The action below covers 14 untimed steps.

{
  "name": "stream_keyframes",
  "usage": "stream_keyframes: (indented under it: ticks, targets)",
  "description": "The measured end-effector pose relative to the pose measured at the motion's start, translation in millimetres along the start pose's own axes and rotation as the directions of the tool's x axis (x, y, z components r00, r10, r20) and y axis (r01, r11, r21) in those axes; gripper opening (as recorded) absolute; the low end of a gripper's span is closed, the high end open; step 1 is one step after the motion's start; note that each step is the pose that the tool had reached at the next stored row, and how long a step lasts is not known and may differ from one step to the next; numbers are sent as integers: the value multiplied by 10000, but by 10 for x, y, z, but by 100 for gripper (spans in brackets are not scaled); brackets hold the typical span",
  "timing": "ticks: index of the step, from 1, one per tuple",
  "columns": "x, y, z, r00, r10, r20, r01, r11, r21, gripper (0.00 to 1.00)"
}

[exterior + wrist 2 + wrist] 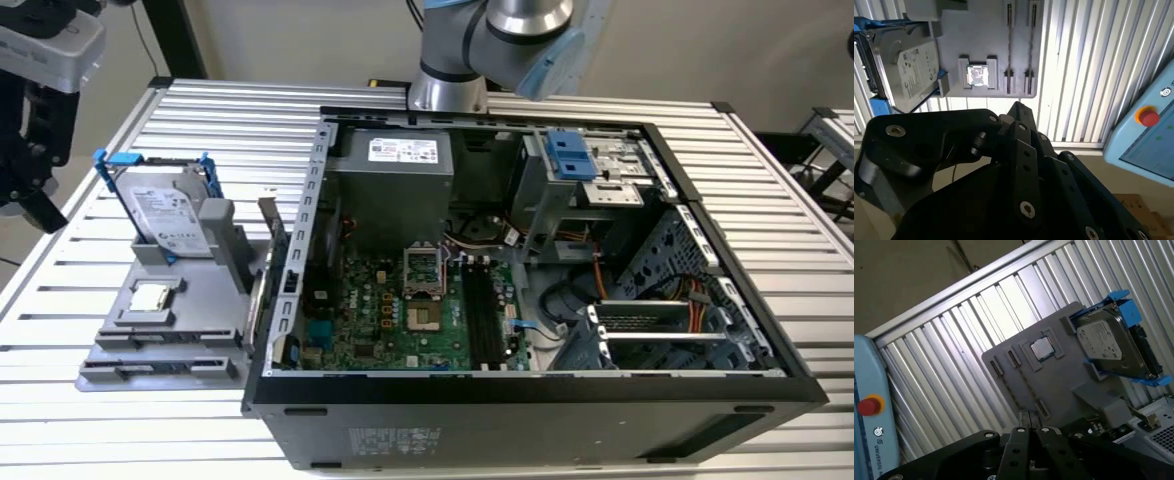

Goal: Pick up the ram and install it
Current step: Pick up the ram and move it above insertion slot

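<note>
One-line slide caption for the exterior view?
Open PC case on a slatted table, arm base behind it; grey fixture at the exterior view's left holds a hard drive and processor chip.

Bright, even light from above fills the exterior view: the ribbed worktop (80, 430) gleams pale, and the computer case (534, 410) is shaded inside. In the second wrist view glare bleaches the slats and processor chip (977, 76); the pincer (1016, 109) reads near-black.
</note>
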<state>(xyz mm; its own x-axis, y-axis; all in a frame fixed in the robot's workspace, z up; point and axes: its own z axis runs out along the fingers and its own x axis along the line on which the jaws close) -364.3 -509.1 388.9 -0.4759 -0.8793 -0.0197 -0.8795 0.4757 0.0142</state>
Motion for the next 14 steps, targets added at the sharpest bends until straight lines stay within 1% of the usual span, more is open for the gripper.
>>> stream_keyframes:
  ticks: [3, 5, 7, 9, 11, 14]
  targets:
    - [0, 0, 0, 9987, -519, -7, 519, 9987, -11, 0]
    - [0, 0, 0, 9963, -863, -11, 863, 9963, -18, 0]
    - [0, 0, 0, 9927, -1202, -16, 1202, 9927, -25, 0]
    - [0, 0, 0, 9880, -1545, -20, 1545, 9880, -33, 0]
    - [0, 1, 0, 9815, -1914, -24, 1914, 9815, -41, 0]
    - [0, 0, 0, 9696, -2446, -28, 2446, 9696, -54, 0]
